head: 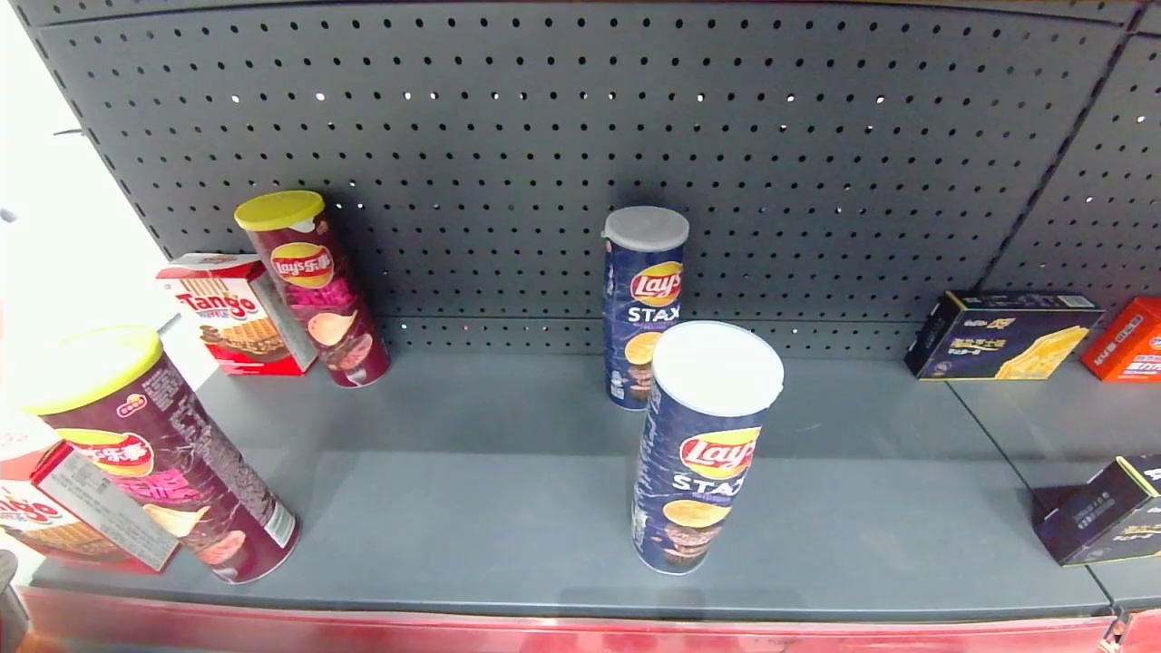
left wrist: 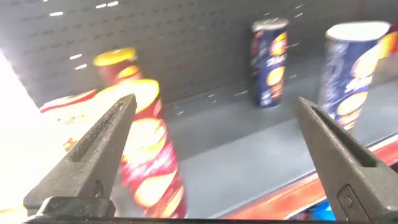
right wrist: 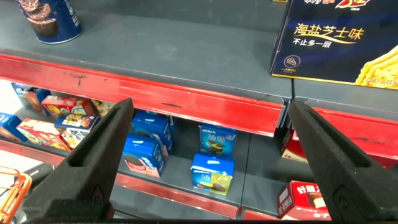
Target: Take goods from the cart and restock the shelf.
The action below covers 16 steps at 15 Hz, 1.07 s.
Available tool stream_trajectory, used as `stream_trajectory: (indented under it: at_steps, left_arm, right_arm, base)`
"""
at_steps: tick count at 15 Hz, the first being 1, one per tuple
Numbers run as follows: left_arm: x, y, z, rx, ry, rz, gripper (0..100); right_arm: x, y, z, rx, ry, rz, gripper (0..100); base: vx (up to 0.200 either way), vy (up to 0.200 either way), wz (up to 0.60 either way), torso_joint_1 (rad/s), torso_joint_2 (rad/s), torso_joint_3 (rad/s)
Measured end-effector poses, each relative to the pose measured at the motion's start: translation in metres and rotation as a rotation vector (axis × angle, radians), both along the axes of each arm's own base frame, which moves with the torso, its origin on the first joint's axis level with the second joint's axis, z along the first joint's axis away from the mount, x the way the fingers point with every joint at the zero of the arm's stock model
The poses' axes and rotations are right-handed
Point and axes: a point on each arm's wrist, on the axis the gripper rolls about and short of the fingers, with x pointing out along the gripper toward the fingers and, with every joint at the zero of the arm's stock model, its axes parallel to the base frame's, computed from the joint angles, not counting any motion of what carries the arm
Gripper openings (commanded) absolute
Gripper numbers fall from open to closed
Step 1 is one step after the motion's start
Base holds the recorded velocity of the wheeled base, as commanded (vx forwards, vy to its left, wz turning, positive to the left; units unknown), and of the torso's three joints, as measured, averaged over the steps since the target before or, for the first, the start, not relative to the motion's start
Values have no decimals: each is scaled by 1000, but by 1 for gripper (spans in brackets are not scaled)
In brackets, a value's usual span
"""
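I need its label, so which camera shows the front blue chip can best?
The head view: the front blue can stands whole, lid to base, label facing. The left wrist view catches its upper part, cropped. The right wrist view has a blue can base, possibly the same.

Upright on grey shelf (head: 472,490): front blue can (head: 703,453), rear blue can (head: 644,308).

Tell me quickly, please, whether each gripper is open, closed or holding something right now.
Left gripper: open, holding nothing.
Right gripper: open, holding nothing.
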Motion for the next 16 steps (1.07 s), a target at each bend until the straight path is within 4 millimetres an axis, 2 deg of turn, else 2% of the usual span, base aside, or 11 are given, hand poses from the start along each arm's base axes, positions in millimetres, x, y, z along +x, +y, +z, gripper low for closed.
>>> stream_trajectory:
  at_steps: [4,6,9,16]
  left_arm:
    - [-16,0,-47,4,27,114,100]
    - [-20,-1,-75,-4,133,143,100]
    - [-26,-1,-104,9,280,115,100]
    - [-31,0,-109,-19,268,141,100]
  right_arm:
    - [0,0,0,0,0,0,100]
    - [0,0,0,0,0,0,100]
    - [0,0,0,0,0,0,100]
    - [0,0,0,0,0,0,100]
  base:
    - [0,0,0,0,0,0]
    - [0,0,0,0,0,0]
    - [0,0,0,0,0,0]
    - [0,0,0,0,0,0]
